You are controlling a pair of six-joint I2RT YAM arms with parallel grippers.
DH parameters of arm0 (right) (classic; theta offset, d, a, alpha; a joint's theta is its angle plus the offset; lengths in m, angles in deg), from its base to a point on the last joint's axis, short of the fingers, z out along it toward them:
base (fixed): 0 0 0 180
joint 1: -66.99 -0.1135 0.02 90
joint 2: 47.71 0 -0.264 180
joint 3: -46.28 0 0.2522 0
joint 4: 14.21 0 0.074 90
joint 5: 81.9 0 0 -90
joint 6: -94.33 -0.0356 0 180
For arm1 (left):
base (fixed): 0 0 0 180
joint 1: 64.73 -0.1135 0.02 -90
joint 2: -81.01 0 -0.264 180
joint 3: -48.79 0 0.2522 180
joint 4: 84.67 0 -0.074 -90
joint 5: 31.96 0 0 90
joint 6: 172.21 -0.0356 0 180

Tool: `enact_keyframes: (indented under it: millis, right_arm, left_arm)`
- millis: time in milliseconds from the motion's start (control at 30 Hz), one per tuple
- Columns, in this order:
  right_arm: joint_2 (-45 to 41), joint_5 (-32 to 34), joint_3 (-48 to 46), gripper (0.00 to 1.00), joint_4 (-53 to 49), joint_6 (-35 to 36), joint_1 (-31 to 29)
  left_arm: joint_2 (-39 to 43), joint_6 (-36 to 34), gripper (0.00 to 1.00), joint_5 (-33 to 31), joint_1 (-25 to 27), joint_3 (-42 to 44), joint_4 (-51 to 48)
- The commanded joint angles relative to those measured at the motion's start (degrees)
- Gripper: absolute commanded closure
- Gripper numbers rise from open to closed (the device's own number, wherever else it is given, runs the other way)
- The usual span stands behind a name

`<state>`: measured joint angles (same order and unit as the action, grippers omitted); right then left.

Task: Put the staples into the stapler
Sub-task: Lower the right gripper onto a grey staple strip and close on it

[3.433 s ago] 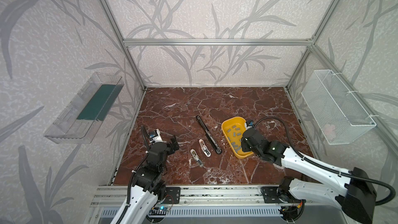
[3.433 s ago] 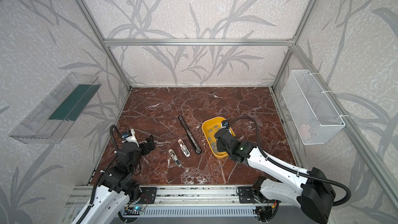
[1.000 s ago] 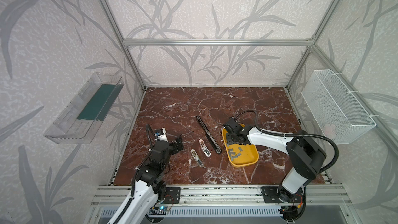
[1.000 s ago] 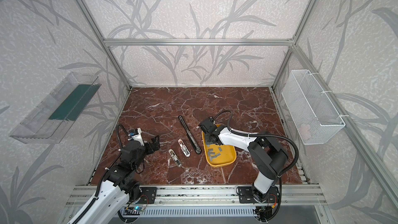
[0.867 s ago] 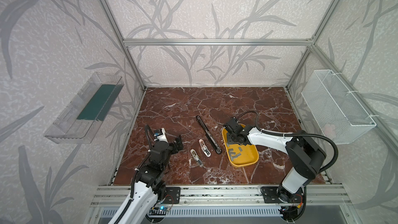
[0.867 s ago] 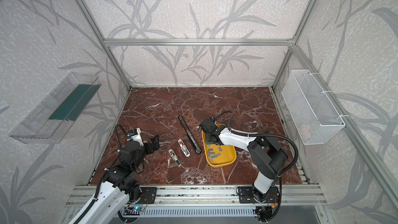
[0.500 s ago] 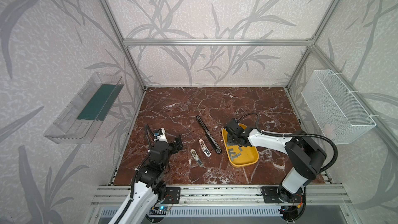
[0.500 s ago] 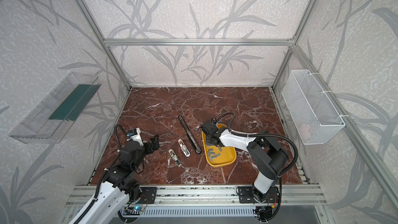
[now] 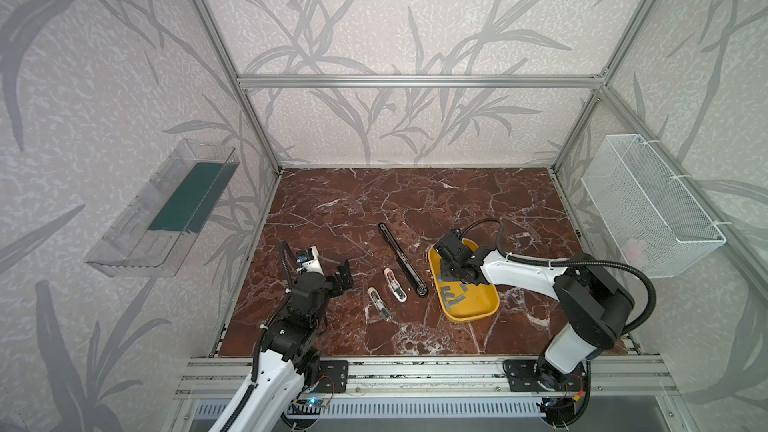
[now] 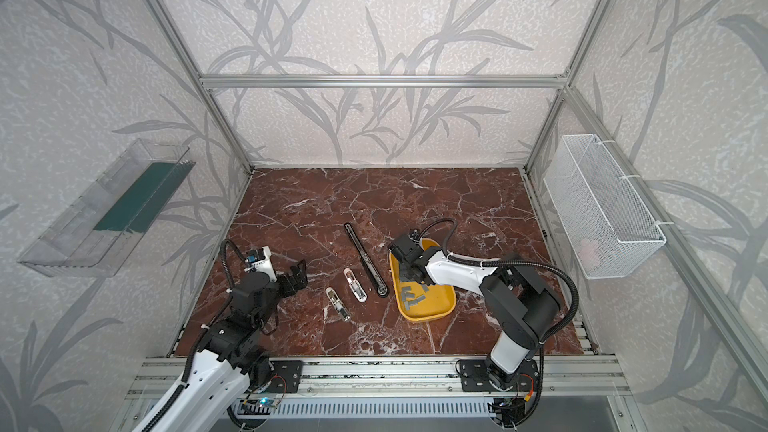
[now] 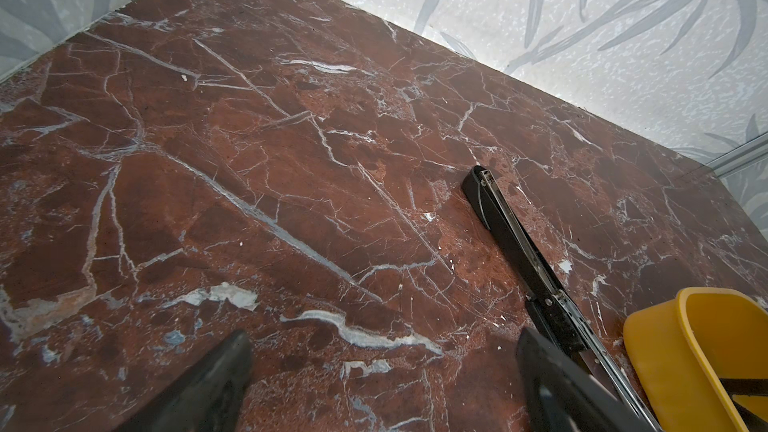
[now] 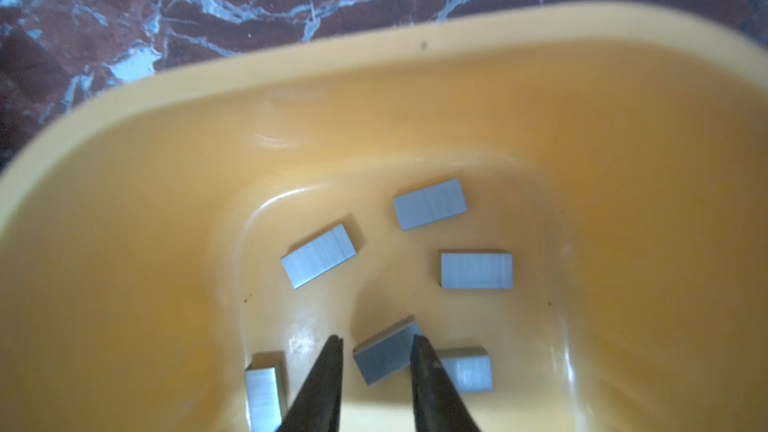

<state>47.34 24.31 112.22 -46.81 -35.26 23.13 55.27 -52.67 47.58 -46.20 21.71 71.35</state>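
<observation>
The right gripper [image 12: 377,342] was down inside the yellow tray [image 12: 124,243], its jaws drawn narrow and set either side of one strip [image 12: 384,359] of the staples [image 9: 455,296], which lay loose on the tray floor. A sliver of yellow showed between one finger and the strip's edge, so nothing was clamped yet. The other finger overlapped the strip's corner, and whether it touched or merely hid that corner I could not tell from the wrist view. The left gripper [image 9: 343,278] hung wide and empty above the marble table [image 9: 374,209], near two small white staplers [image 9: 395,285] and the long black stapler [image 9: 402,259], all lying opened out.

The main risk looked to be the strip's angle: it lay skewed to the jaws, so closing would likely press on corners and spin it or squirt it free. A neighbouring strip sat just beside one finger and could be nudged or caught along with it. Too hard a squeeze might snap the glued staples, and a crooked hold would make seating them in a stapler's channel awkward
</observation>
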Motion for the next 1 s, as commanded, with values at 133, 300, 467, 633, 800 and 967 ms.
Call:
enact_keyframes:
  millis: [133, 300, 467, 633, 800, 967]
  right_arm:
    - [-1.65, 1.08, -0.15, 0.69, -1.48, 0.11, 0.23]
    - [-1.56, 0.38, -1.87, 0.69, -0.35, -1.31, 0.09]
    - [-2.78, -2.05, -4.73, 0.68, 3.24, -2.36, 0.00]
    - [-2.42, -3.86, -4.90, 0.68, 4.77, -2.52, -0.52]
    - [-2.66, -2.72, -4.57, 0.67, 4.25, -2.55, -0.70]
    - [-4.28, -1.18, -4.27, 0.62, 2.83, -1.76, -0.71]
  left_arm:
    - [0.42, 0.45, 0.01, -1.24, -0.16, 0.50, 0.68]
    - [0.42, 0.43, 0.01, -1.23, -0.17, 0.50, 0.72]
    - [0.42, 0.43, 0.01, -1.15, -0.21, 0.54, 0.76]
    - [0.45, 0.46, 0.01, -1.11, -0.20, 0.64, 0.80]
    - [0.38, 0.51, 0.01, -1.10, -0.16, 0.58, 0.78]
    - [0.43, 0.43, 0.01, -1.06, -0.19, 0.62, 0.81]
